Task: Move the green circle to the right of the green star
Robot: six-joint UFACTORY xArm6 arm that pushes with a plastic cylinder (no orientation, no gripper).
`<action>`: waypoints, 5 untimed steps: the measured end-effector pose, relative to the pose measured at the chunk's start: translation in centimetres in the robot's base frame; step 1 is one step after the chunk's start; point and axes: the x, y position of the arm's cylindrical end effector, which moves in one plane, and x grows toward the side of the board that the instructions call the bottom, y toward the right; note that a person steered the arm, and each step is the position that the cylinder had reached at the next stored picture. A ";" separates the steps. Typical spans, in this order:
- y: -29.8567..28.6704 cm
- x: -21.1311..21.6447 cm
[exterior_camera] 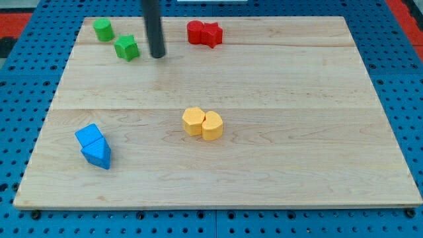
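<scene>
While my tip (157,55) flanks green star (127,48), red blocks (204,33) beyond.

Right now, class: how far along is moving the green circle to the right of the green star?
Nothing looks done yet: the green circle sits at the view's upper left of the green star, not on its right. In hand: my tip is just right of the star, touching neither block. Left: reach the circle and push it round to the star's right.

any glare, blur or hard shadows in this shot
Camera view: light is even and soft, no glare on the wooden board; the blue blocks and yellow blocks cast only faint shadows; edges look sharp; my tip, right of the green star, shows motion blur.
</scene>
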 end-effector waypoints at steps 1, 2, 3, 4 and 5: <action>-8.4 -2.4; -8.0 -1.4; -7.2 0.6; -15.6 0.0; -16.4 -0.9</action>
